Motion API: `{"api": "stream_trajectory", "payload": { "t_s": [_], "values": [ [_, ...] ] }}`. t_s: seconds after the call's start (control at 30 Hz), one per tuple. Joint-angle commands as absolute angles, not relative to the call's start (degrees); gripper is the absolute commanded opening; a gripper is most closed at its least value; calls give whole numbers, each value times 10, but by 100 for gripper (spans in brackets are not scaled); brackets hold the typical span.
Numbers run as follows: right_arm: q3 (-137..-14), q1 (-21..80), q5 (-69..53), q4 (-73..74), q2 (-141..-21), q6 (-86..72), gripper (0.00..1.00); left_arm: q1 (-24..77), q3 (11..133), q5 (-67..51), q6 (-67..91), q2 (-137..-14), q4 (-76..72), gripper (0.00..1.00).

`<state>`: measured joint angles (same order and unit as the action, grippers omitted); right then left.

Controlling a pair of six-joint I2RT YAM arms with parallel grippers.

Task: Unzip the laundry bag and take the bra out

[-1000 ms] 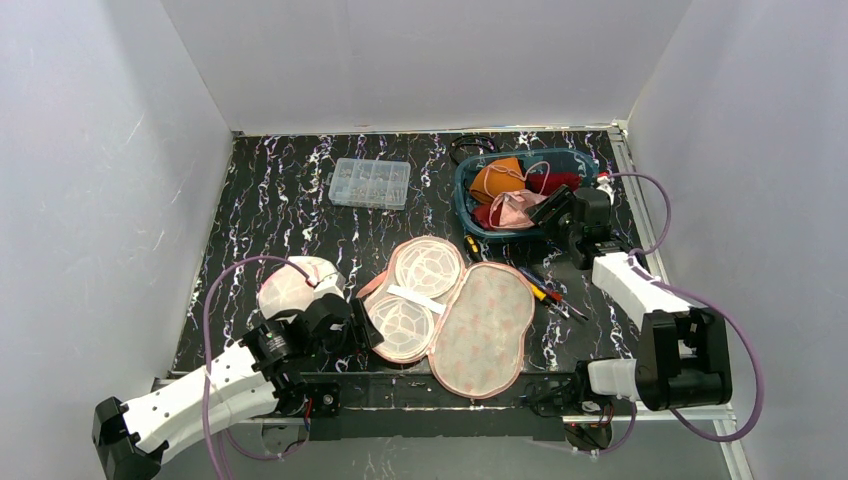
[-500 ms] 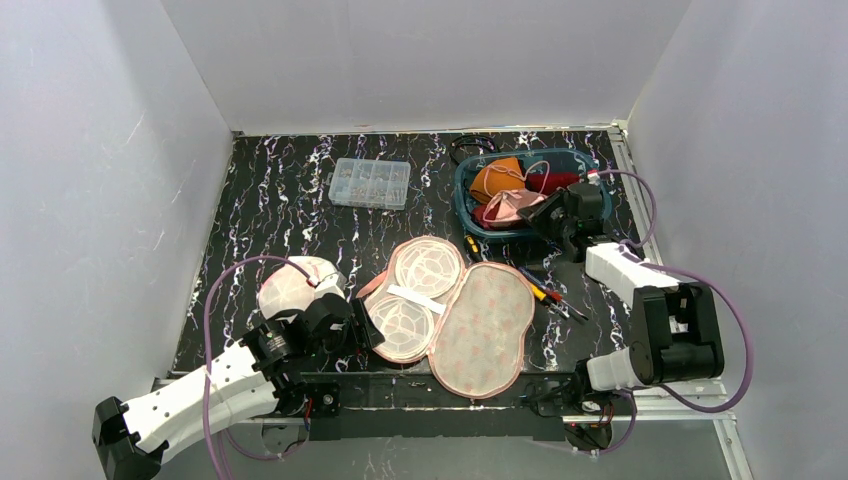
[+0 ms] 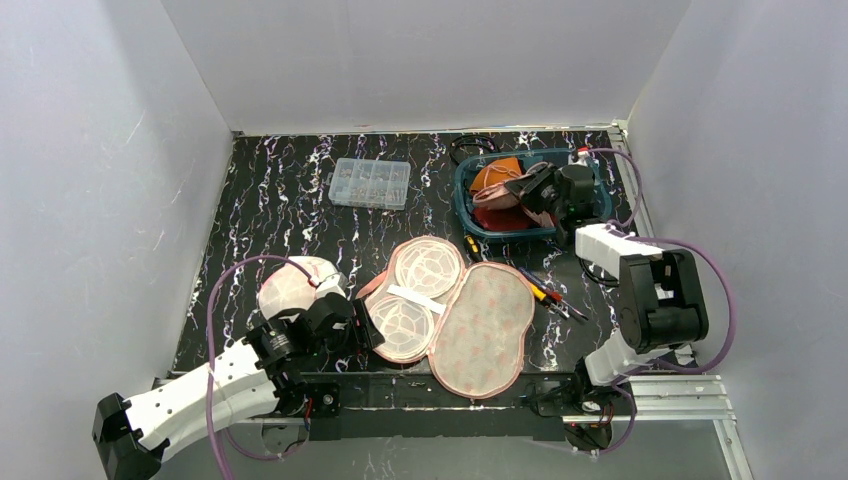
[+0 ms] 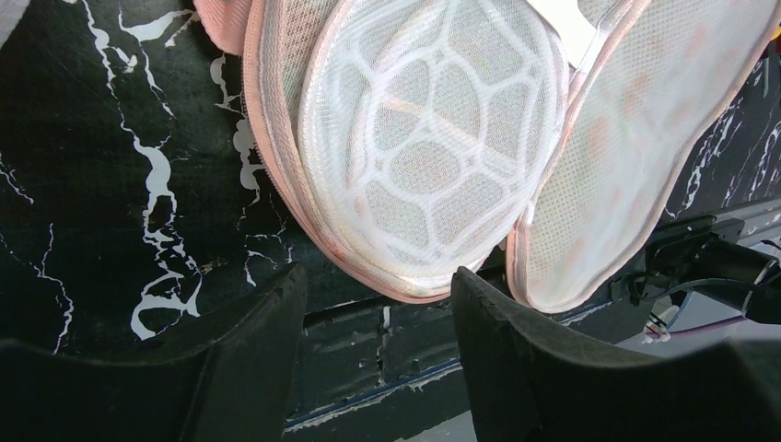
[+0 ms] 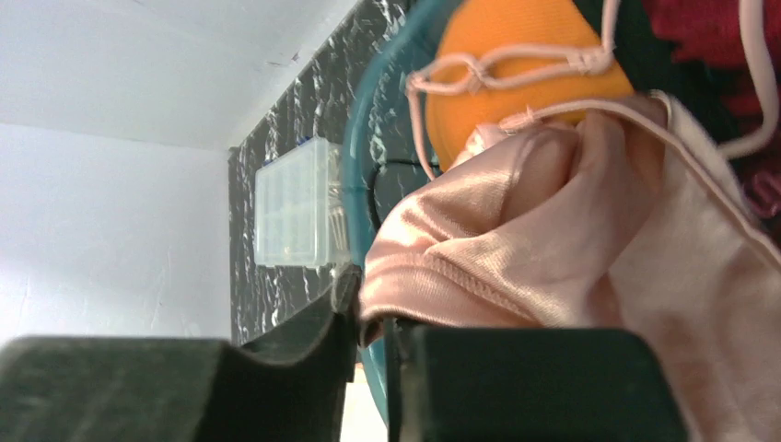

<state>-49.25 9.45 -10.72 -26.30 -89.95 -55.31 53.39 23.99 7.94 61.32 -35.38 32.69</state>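
Between the right gripper's [image 5: 373,336] closed jaws sits a fold of the pink bra [image 5: 553,267], hanging just over the teal basket [image 5: 355,147] (presumably for dropping in). Ahead of the left gripper's [image 4: 378,313] spread, empty jaws lies the unzipped laundry bag [image 4: 433,157].

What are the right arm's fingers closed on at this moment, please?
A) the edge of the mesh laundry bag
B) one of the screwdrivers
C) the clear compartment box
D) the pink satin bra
D: in the right wrist view, the right arm's fingers are pinched on a fold of the pink satin bra, over the teal basket.
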Motion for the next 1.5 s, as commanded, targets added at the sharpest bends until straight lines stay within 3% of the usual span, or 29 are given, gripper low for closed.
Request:
{"api": "stream_trajectory", "payload": {
  "t_s": [0.0, 0.03, 0.1, 0.27, 0.53, 0.77, 0.9, 1.3, 1.4, 1.47],
  "values": [
    [-463, 103, -120, -290, -905, -544, 32, 536, 240, 88, 611, -352, 329, 56],
    [-458, 105, -117, -279, -897, -540, 45, 535, 238, 87, 611, -351, 329, 56],
    [-454, 112, -108, -244, -871, -525, 56, 536, 235, 86, 612, -350, 327, 56],
    [-473, 125, -75, -115, -795, -478, 69, 536, 231, 81, 611, -346, 321, 56],
    [-484, 124, 4, 60, -667, -419, 74, 536, 226, 76, 610, -324, 319, 56],
    [-524, 125, 135, 143, -698, -261, 65, 536, 234, 78, 603, -310, 333, 56],
    [-502, 121, 125, 131, -678, -316, 70, 535, 240, 77, 601, -311, 334, 56],
    [-374, 119, 106, -58, -594, -720, 81, 535, 255, 70, 596, -305, 340, 56],
    [-415, 119, 117, -58, -613, -657, 78, 536, 261, 71, 592, -303, 351, 56],
    [-487, 123, 148, 27, -641, -502, 78, 535, 263, 74, 590, -300, 358, 56]
  ]
}}
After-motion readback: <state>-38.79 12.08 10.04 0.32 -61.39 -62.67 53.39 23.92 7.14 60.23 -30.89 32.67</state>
